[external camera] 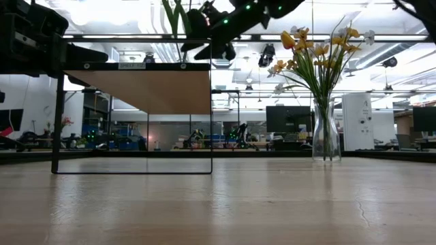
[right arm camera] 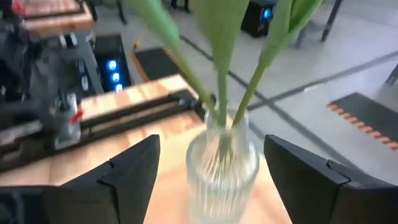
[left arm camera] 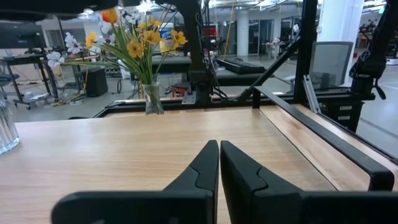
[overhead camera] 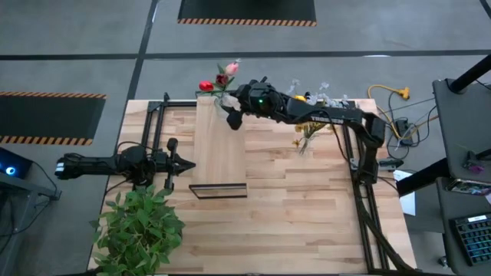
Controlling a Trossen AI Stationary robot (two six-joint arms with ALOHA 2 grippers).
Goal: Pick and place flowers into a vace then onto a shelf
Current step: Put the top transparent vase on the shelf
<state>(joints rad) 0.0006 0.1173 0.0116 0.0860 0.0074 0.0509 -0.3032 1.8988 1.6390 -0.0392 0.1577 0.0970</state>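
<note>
A clear glass vase holding green stems stands between the open fingers of my right gripper, with a gap showing on each side. Its base is out of the frame. From above, red and pink tulips sit over the far end of the shelf, a light-wood board on a black frame, and my right gripper reaches there from the table's right. The low view has this gripper above the shelf board. My left gripper waits shut, left of the shelf.
A second glass vase of yellow flowers stands on the table right of the shelf, under my right arm. Pale blossoms lie at the far edge. A bushy green plant fills the near left corner. Bare wood lies near and right.
</note>
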